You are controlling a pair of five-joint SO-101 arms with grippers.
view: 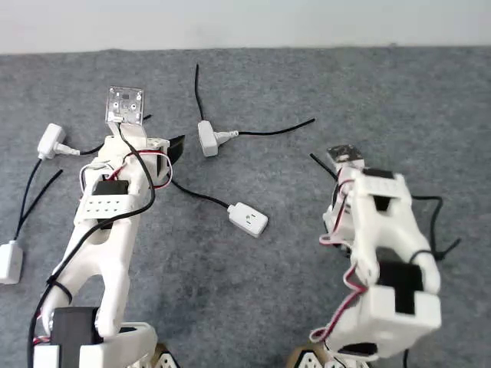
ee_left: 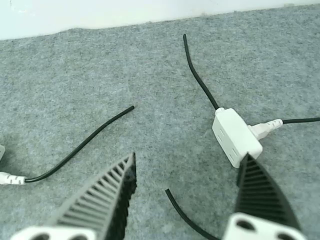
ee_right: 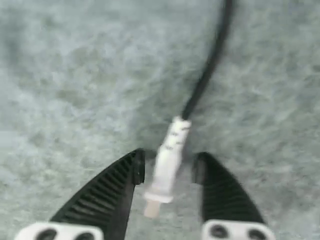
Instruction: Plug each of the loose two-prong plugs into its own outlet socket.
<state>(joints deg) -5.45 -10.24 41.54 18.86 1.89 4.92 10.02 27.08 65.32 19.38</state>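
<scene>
Left gripper (ee_left: 190, 157), jaws wide apart; right gripper (ee_right: 169, 155), jaws narrowly parted

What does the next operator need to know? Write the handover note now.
Left gripper: open, empty, above the carpet near a socket block.
Right gripper: open, straddling a loose plug, not clamped.
Done: the socket block looks mated with an inserted plug.
Left: at least grip the loose plug and seat it, probably in the free socket mid-table.
</scene>
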